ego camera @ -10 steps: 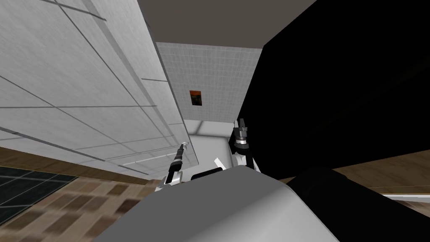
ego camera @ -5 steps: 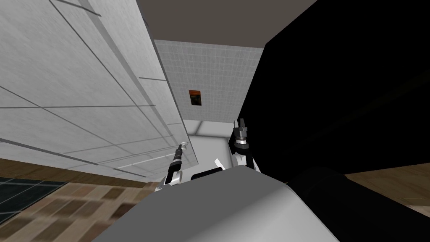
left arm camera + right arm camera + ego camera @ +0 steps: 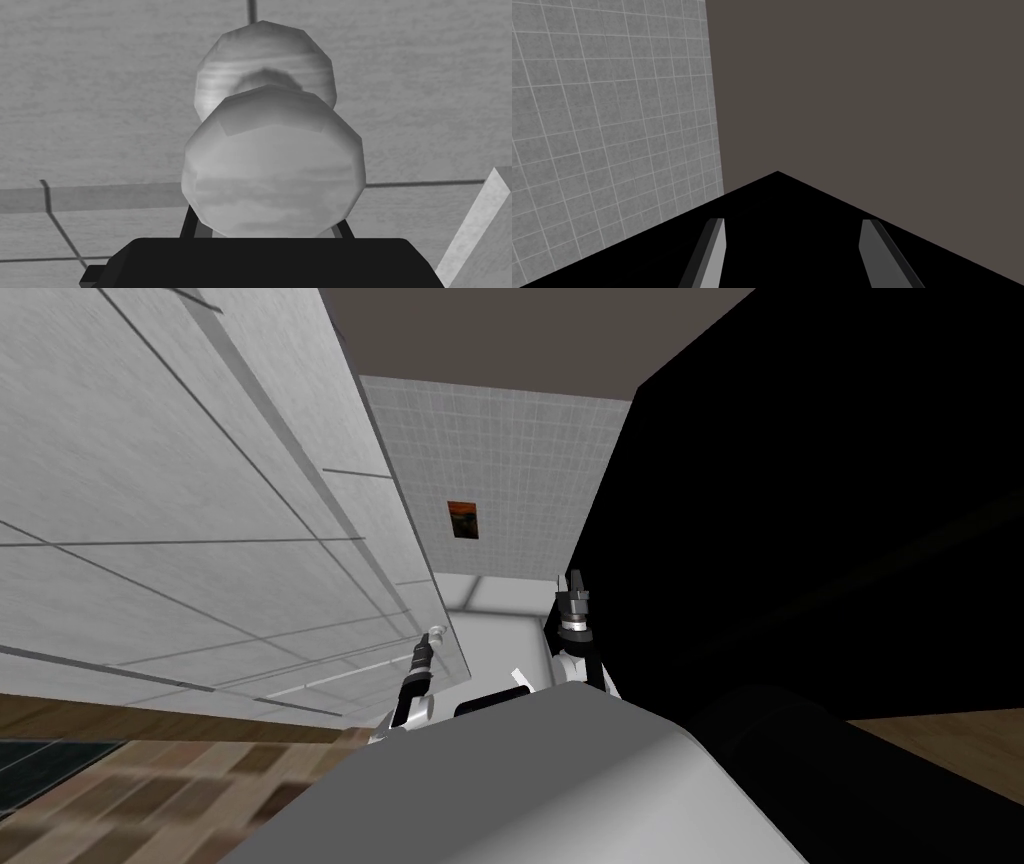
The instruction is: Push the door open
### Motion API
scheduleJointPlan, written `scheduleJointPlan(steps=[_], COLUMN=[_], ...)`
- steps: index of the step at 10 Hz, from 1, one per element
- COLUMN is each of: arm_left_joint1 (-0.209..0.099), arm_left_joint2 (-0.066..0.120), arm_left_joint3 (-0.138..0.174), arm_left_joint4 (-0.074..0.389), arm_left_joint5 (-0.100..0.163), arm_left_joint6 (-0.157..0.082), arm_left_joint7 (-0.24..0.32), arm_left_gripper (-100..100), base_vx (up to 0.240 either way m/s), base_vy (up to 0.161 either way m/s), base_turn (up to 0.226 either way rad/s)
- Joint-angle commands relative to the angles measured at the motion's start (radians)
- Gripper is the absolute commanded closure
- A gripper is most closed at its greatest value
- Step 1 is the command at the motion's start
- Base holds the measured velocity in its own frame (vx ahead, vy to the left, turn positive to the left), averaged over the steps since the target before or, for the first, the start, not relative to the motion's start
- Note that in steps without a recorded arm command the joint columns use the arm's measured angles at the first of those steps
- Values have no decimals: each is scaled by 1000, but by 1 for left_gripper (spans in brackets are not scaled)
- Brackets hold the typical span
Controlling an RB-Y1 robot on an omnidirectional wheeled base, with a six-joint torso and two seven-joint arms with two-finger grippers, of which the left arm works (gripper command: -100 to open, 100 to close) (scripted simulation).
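A white panelled door point(image 3: 200, 488) takes up the left of the head view, swung inward with its free edge point(image 3: 455, 638) towards the middle. Its round grey knob point(image 3: 272, 165) looms right in front of my left hand, standing off a round plate point(image 3: 262, 60) on the door face. My left gripper point(image 3: 436, 635) is at the knob, open, and the knob covers all but the finger bases point(image 3: 186, 226). To the right of the door edge, my right gripper point(image 3: 575, 581) is raised and open with nothing between its fingers point(image 3: 716, 245).
Through the opening is a grey tiled wall point(image 3: 500, 458) with a small orange picture point(image 3: 463, 520) and a pale floor point(image 3: 500, 623). A black area point(image 3: 800, 488) fills the right. Brown wood floor point(image 3: 150, 778) and a dark tile patch point(image 3: 40, 766) lie at lower left.
The door face has swung a little towards me with my left gripper at the knob. The floor at lower left has slid down a little. The right arm is unchanged.
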Motion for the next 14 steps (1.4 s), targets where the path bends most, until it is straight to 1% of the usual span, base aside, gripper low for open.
scheduleJointPlan(steps=[1, 2, 3, 4, 5, 6, 7, 8, 10, 11, 12, 13, 14], arm_left_joint1=[-6, -6, -6, -6, -6, -6, -6, -6, -6, -7, -7, -7, -7], arm_left_joint2=[1, 1, 0, 0, 0, 0, 0, -1, -1, -1, -1, -1, -2], arm_left_joint3=[1, 1, 2, 2, 2, 2, 2, 2, 2, 3, 3, 3, 3], arm_left_joint4=[-8, -8, -8, -9, -9, -9, -9, -9, -9, -9, -10, -10, -10], arm_left_joint5=[21, 21, 39, 57, 57, 75, 75, 93, 93, 111, 128, 128, 145], arm_left_joint6=[-5, -5, -5, -5, -5, -5, -5, -5, -5, -5, -5, -5, -5], arm_left_joint7=[50, 57, 98, 125, 140, 175, 181, 218, 223, 265, 293, 306, 343], arm_left_gripper=[100, 100, 100, 100, 100, 100, 100, 100, 100, 100, 100, 100, 100], base_vx=[47, 38, 36, 61, 49, 46, 42, 44, 23, 29, 52, 46, 49], base_vy=[-3, -6, -6, 6, -2, -13, -8, -10, -4, -1, -4, -5, -4], base_turn=[-20, -13, -23, -30, -13, -16, -11, -24, -6, -33, -31, -9, -20])
